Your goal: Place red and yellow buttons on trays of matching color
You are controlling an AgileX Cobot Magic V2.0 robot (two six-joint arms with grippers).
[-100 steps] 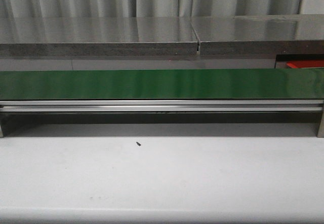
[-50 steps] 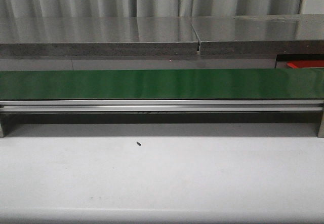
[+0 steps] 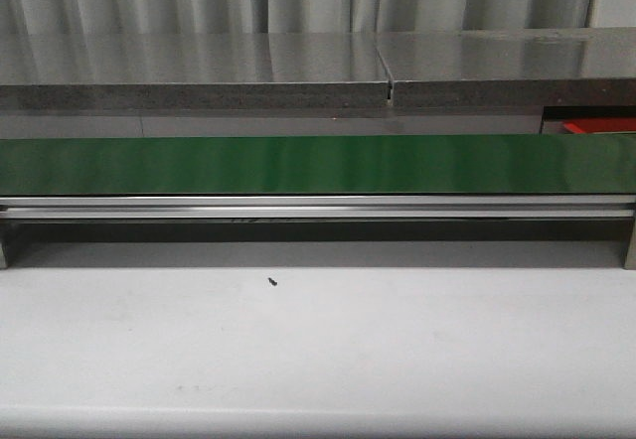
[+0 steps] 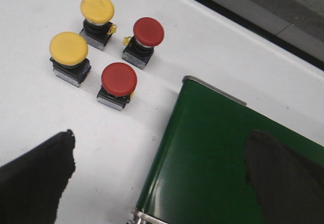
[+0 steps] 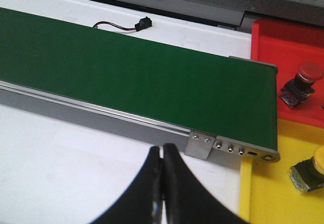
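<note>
In the left wrist view two yellow buttons (image 4: 97, 9) (image 4: 69, 48) and two red buttons (image 4: 148, 31) (image 4: 119, 78) stand in a cluster on the white table beside the end of the green conveyor belt (image 4: 223, 153). My left gripper (image 4: 159, 155) hangs open above the belt's end, nothing between its fingers (image 4: 35, 178). In the right wrist view a red tray (image 5: 288, 57) holds a red button (image 5: 306, 77), and a yellow tray (image 5: 283, 183) holds a yellow button (image 5: 314, 171). My right gripper (image 5: 163, 153) is shut and empty over the white table, in front of the belt's other end.
The green belt (image 3: 318, 164) runs across the front view on an aluminium frame (image 3: 318, 208), with grey stone slabs behind it. A small black speck (image 3: 271, 281) lies on the white table. A black connector with wires (image 5: 142, 24) lies behind the belt.
</note>
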